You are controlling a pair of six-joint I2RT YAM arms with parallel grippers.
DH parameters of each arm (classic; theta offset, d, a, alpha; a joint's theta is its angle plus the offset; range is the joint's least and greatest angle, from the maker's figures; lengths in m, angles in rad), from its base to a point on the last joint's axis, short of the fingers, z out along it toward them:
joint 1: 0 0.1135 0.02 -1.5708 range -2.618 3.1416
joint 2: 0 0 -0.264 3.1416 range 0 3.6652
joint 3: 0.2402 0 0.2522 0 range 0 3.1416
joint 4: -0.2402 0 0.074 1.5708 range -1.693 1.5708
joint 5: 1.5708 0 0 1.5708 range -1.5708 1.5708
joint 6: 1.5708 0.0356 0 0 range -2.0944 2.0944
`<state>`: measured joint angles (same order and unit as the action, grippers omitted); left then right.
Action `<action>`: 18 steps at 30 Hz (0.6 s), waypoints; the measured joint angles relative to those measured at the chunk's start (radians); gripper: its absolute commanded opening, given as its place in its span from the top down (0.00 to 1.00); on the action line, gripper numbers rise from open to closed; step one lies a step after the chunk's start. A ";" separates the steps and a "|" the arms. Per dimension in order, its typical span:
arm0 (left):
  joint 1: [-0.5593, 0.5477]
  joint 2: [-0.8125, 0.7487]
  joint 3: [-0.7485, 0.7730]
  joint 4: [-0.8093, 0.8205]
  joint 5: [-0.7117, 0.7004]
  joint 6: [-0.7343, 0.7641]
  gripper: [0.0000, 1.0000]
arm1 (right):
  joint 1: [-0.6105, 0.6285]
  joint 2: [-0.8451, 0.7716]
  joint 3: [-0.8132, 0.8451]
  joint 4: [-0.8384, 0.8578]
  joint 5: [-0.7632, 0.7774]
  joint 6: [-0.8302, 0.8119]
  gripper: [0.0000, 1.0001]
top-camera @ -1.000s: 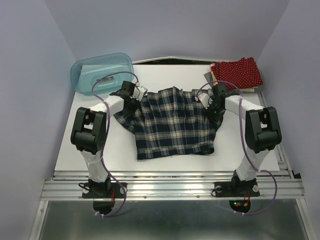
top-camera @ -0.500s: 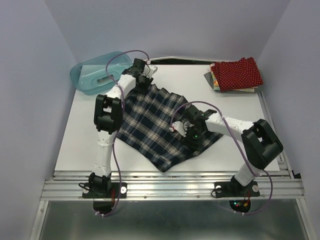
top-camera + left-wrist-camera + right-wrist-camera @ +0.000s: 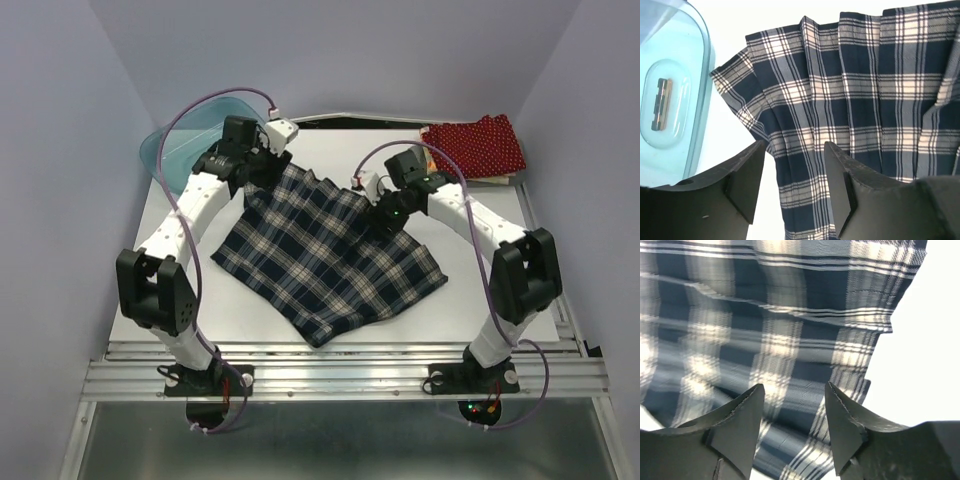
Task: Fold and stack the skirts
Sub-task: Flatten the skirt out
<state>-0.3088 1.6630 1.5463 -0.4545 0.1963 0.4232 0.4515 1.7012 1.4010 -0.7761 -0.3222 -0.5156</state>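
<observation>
Left jaws stood released: in the left wrist view the two fingers (image 3: pixel 742 185) were spread apart with nothing clamped between them. Directly beneath and ahead of those jaws lay the plaid skirt (image 3: pixel 325 260), its pleated edge running just beyond the fingertips. To the left of the left jaws sat the teal bin (image 3: pixel 670 100), near the skirt's corner but apart from it.

Right jaws were likewise released, their fingers (image 3: pixel 735 427) parted and empty above the plaid cloth. To the right of these jaws the cloth's edge ended against bare worktop (image 3: pixel 480 300). I could not tell whether either set of jaws touched the fabric.

From the overhead view I noted the plaid skirt spread flat as a skewed diamond. Its far left corner lay under the left jaws and its far right part under the right jaws.

The dark red dotted skirt (image 3: pixel 475 145) lay beyond and to the right of the right jaws, well apart from them.
</observation>
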 measured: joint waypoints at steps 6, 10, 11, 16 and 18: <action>0.001 -0.005 -0.182 0.043 0.020 -0.001 0.39 | -0.005 0.170 -0.054 0.056 0.085 -0.003 0.52; 0.003 0.041 -0.262 0.037 0.032 -0.019 0.39 | -0.005 0.169 -0.144 0.094 0.122 -0.024 0.57; 0.003 0.051 -0.262 0.037 0.035 -0.024 0.39 | -0.005 0.153 -0.171 0.111 0.126 -0.032 0.59; 0.003 0.191 -0.197 0.054 0.070 -0.057 0.43 | 0.026 0.066 -0.286 0.121 0.119 -0.040 0.62; 0.002 0.293 -0.126 0.053 0.094 -0.068 0.44 | 0.058 0.036 -0.319 0.093 0.095 -0.029 0.62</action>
<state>-0.3069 1.9556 1.4204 -0.4019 0.2905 0.3557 0.5091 1.7374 1.0821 -0.6827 -0.2276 -0.5442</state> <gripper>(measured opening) 0.573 0.383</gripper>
